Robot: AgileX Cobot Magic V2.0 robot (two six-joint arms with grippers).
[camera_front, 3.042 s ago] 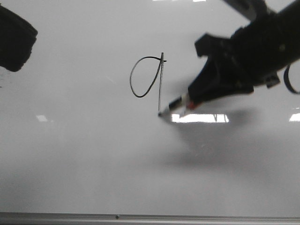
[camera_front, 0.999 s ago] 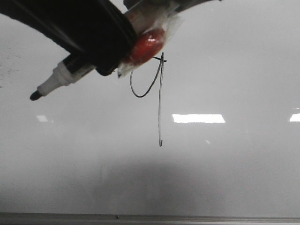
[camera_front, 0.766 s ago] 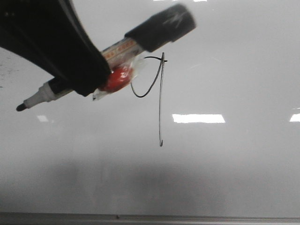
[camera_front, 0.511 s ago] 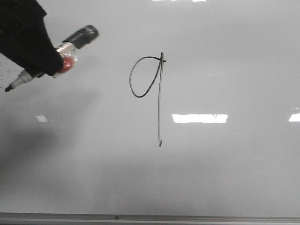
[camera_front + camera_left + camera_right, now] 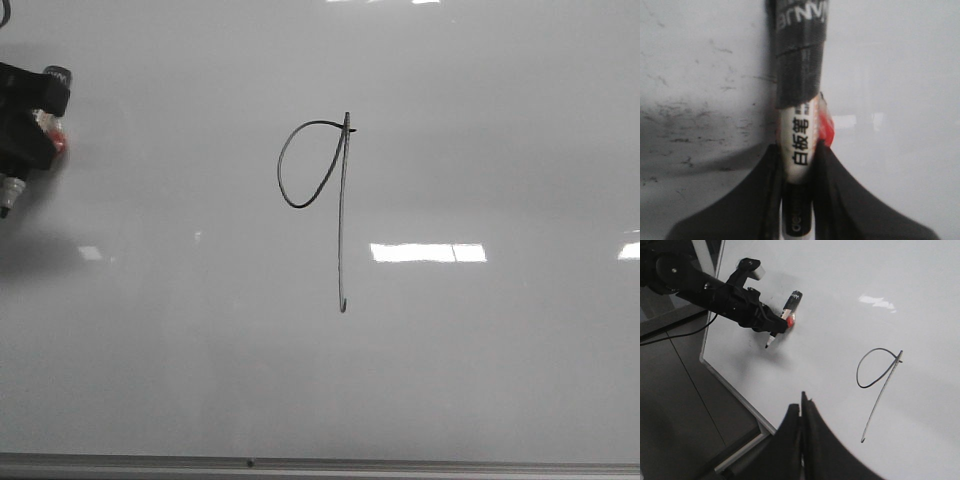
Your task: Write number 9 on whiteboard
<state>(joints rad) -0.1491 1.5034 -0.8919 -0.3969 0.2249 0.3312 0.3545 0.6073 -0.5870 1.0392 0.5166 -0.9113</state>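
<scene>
The number 9 [image 5: 340, 220] is drawn in thin black line on the whiteboard [image 5: 480, 380], a loop with a long tail ending in a small hook. It also shows in the right wrist view [image 5: 881, 397]. My left gripper [image 5: 20, 140] sits at the far left edge of the front view, well left of the 9. It is shut on a black-capped marker pen [image 5: 799, 135], whose cap [image 5: 55, 78] sticks out above the gripper. The right wrist view shows this gripper [image 5: 775, 327] over the board's left part. My right gripper [image 5: 801, 407] is shut and empty, off the board near its corner.
A grey metal edge strip [image 5: 400, 466] runs along the board's near side. Faint dark smudges [image 5: 680, 115] mark the board under the left gripper. In the right wrist view the board's corner frame [image 5: 740, 450] borders dark floor [image 5: 675, 405].
The 9's tail was finished down to its hook. The right gripper then passed the marker to the left gripper, which now holds it at the left edge of the front view.
</scene>
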